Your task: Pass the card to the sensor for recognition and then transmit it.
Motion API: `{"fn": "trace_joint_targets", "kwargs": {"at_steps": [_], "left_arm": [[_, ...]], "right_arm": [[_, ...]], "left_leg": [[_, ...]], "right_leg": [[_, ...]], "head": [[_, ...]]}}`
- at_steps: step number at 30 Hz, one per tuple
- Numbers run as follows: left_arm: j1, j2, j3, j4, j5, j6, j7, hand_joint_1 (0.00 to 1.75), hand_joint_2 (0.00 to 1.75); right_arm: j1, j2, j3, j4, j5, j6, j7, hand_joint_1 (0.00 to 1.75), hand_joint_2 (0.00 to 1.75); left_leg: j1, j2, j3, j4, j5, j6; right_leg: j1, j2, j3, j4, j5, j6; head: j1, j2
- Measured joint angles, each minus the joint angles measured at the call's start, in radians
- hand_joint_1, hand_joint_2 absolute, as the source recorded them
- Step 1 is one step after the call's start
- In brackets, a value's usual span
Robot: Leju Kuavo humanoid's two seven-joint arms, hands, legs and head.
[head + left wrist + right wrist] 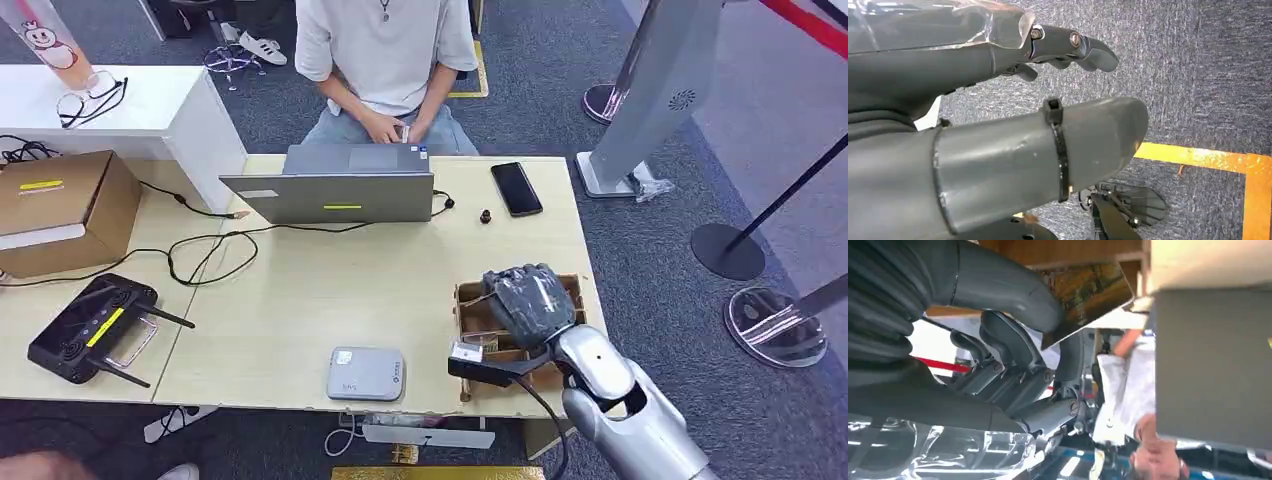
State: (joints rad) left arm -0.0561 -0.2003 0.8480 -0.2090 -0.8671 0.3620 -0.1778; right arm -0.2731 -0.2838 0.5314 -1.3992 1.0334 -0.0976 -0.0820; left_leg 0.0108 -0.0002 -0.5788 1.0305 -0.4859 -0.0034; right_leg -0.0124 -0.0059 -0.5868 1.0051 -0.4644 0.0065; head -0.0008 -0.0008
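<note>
Right hand [530,300], dark and wrapped in glossy clear film, is down in the low cardboard tray [466,300] at the table's [300,300] right front edge; in the right wrist view its thumb and fingers pinch a thin flat card [1088,292] with a yellowish-brown printed face. Left hand [998,150] hangs over grey carpet, fingers apart, holding nothing. Rounded silver-grey sensor box [366,373] sits on pale wood, left of tray.

Right hand [1013,345] pinches a card [1088,295] in the cardboard tray.
</note>
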Motion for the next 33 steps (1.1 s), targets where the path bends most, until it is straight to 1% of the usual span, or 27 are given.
{"fn": "trace_joint_targets", "kwargs": {"at_steps": [9,14,19,22,24,28,33], "left_arm": [[0.000,0.000,0.000,0.000,-0.007,0.000,-0.001,0.00,0.00],[0.000,0.000,0.000,0.000,-0.013,0.002,-0.001,0.00,0.00],[-0.001,0.000,0.000,0.000,-0.019,-0.003,-0.001,0.00,0.00],[0.000,0.008,-0.001,0.000,-0.032,-0.035,0.010,0.00,0.00],[0.000,0.012,-0.002,0.000,-0.035,-0.042,0.012,0.00,0.00],[0.000,0.019,-0.002,0.000,-0.037,-0.042,0.019,0.00,0.00],[-0.006,0.020,-0.003,0.000,-0.040,-0.042,0.033,0.00,0.00]], "right_arm": [[0.001,0.014,-0.030,-0.051,-0.030,-0.085,-0.036,1.75,1.75],[0.006,0.022,-0.059,-0.079,-0.060,-0.155,-0.069,1.75,1.75],[0.011,0.034,-0.076,-0.097,-0.074,-0.197,-0.093,1.75,1.75],[0.010,0.045,-0.079,-0.104,-0.081,-0.210,-0.097,1.75,1.75],[0.008,0.054,-0.084,-0.104,-0.089,-0.214,-0.097,1.75,1.75],[-0.016,0.077,-0.084,-0.097,-0.112,-0.233,-0.110,1.75,1.75],[-0.076,0.124,-0.078,-0.063,-0.127,-0.247,-0.118,1.75,1.75]], "left_leg": [[0.000,0.000,0.000,0.000,0.000,0.000],[0.000,0.000,0.000,0.000,0.000,0.000],[0.000,0.000,0.000,0.000,0.000,0.000],[0.000,0.000,0.000,0.000,0.000,0.000],[0.000,0.000,0.000,0.000,0.000,0.000],[0.000,0.000,0.000,0.000,0.000,0.000],[0.000,0.000,0.000,0.000,0.000,0.000]], "right_leg": [[0.000,0.000,0.000,0.000,0.000,0.000],[0.000,0.000,0.000,0.000,0.000,0.000],[0.000,0.000,0.000,0.000,0.000,0.000],[0.000,0.000,0.000,0.000,0.000,0.000],[0.000,0.000,0.000,0.000,0.000,0.000],[0.000,0.000,0.000,0.000,0.000,0.000],[0.000,0.000,0.000,0.000,0.000,0.000]], "head": [[0.000,0.000],[0.000,0.000],[0.000,0.000],[0.000,0.000],[0.000,0.000],[0.000,0.000],[0.000,0.000]]}}
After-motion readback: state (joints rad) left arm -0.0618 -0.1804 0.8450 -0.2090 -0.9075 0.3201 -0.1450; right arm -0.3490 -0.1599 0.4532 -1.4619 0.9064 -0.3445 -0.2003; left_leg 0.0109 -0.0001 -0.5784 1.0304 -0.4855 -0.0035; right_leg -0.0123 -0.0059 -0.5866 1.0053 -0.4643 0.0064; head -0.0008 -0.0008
